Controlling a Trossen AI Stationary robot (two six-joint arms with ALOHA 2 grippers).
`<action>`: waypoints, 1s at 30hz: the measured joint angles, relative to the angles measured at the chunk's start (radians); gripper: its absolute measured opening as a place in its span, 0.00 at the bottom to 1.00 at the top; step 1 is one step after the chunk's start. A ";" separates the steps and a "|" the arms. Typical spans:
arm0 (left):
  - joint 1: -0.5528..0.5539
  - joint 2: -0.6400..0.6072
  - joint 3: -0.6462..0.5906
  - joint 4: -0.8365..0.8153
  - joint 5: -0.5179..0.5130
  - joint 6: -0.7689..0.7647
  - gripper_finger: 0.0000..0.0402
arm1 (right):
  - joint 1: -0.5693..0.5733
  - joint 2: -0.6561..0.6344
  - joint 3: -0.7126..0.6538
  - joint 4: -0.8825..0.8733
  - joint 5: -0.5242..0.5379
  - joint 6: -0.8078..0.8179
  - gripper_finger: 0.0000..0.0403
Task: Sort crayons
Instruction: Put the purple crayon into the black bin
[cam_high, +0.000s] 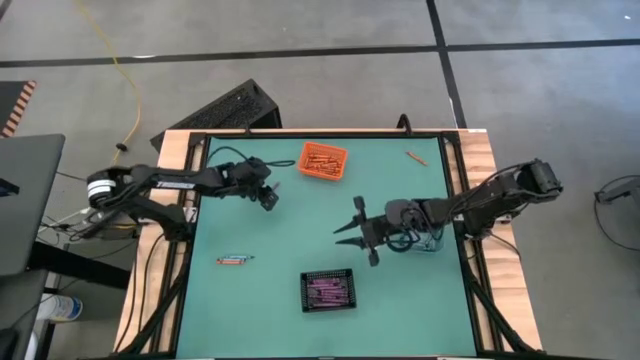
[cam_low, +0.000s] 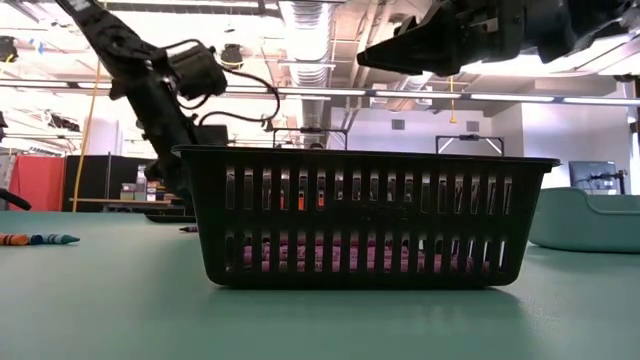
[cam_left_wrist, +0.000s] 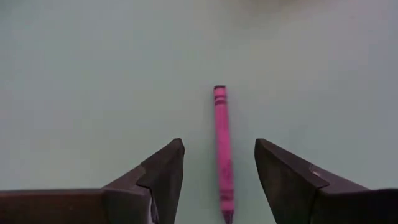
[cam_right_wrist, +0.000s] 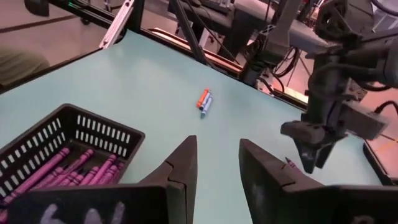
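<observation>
Crayons: one pink crayon (cam_left_wrist: 222, 152) lies flat on the desk (cam_left_wrist: 93, 74), between the spread fingers of the left end effector (cam_left_wrist: 219, 180), untouched. Purple crayons (cam_right_wrist: 68, 171) fill the black bin (cam_high: 329, 291); the right end effector (cam_right_wrist: 215, 165) hovers beyond it, partly open, empty. Farther off, orange crayons fill the orange bin (cam_high: 323, 161). No legible writing.

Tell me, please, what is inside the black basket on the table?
Purple crayons lie inside the black basket, covering its floor. Whether anything lies beneath them cannot be seen.
</observation>
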 joint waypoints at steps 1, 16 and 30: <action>-0.001 0.017 0.000 0.025 0.001 -0.001 0.46 | -0.008 0.000 0.000 0.000 -0.012 0.000 0.29; -0.026 0.140 0.002 0.076 -0.017 -0.016 0.44 | -0.049 0.000 0.000 0.000 -0.080 0.000 0.29; -0.040 0.142 0.001 0.059 -0.005 -0.026 0.03 | -0.047 0.000 0.000 0.000 -0.080 0.008 0.29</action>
